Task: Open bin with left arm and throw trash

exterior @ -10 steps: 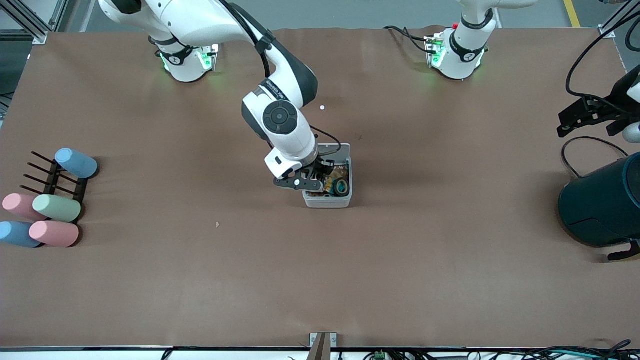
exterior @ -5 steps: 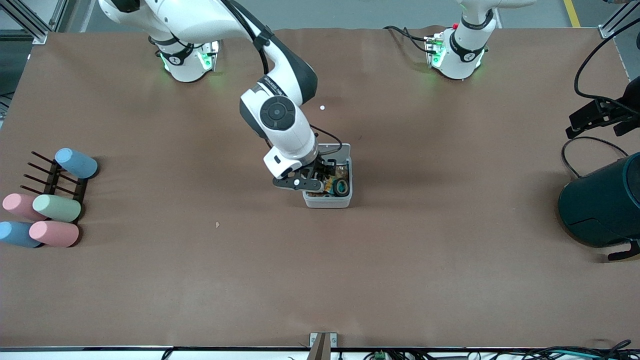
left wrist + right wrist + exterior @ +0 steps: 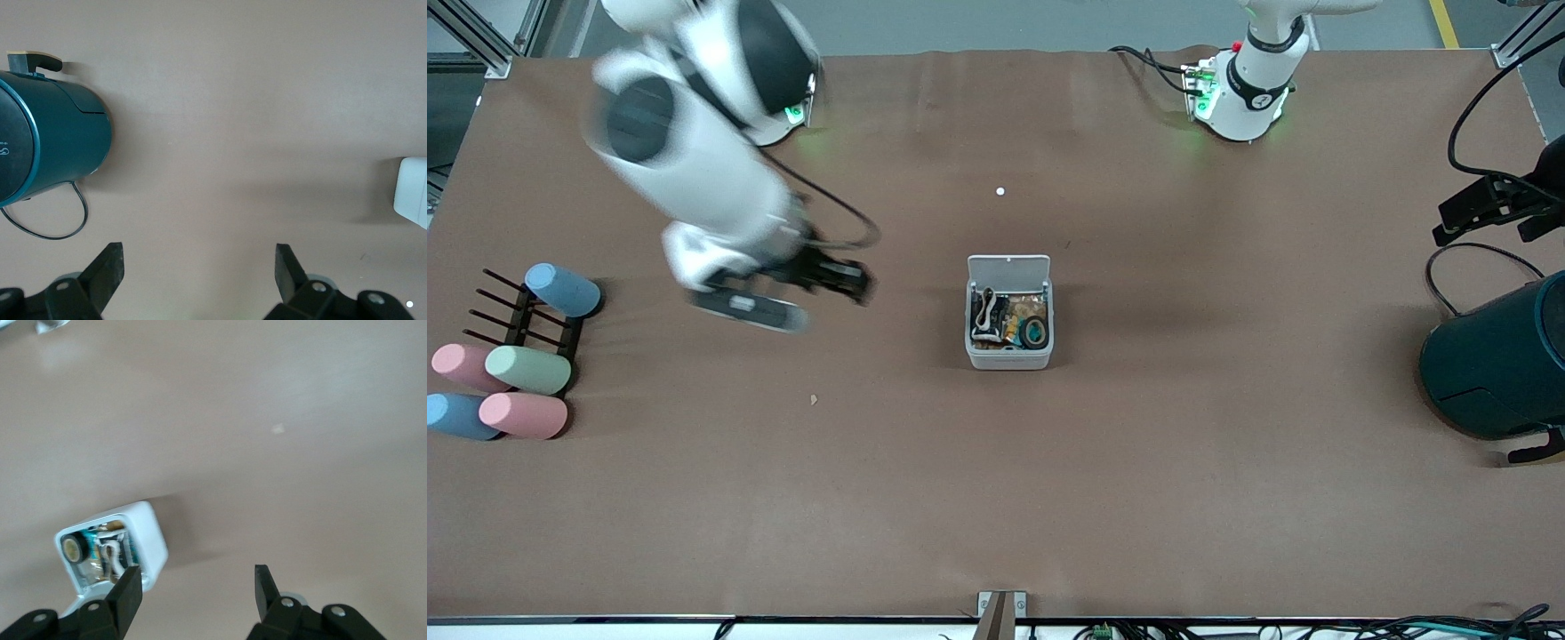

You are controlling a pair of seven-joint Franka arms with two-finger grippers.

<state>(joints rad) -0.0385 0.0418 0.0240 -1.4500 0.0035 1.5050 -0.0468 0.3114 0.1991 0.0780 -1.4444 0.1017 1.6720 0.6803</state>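
Note:
The bin (image 3: 1009,357) stands mid-table with its white lid (image 3: 1009,268) tipped up and open. Inside lie the crumpled black wrapper (image 3: 987,313) and the black tape roll (image 3: 1036,332); a tan-brown jumble between them hides the rubber band. My right gripper (image 3: 856,283) is open and empty, over bare table toward the right arm's end from the bin. In the right wrist view (image 3: 197,577) the bin (image 3: 150,540) and tape roll (image 3: 72,549) show beside one finger. My left gripper (image 3: 1485,218) waits open and empty near the teal cylinder, as the left wrist view (image 3: 199,257) shows.
A big dark teal cylinder (image 3: 1498,360) with a cable stands at the left arm's end of the table (image 3: 1192,462). Several pastel cylinders (image 3: 527,369) and a black rack (image 3: 520,316) lie at the right arm's end. A tiny tan scrap (image 3: 814,400) and a white dot (image 3: 1000,191) lie on the table.
My right gripper has left the bin and swung fast toward the right arm's end, empty. The wrapper now lies in the bin. The left gripper has drifted slightly toward the table's edge.

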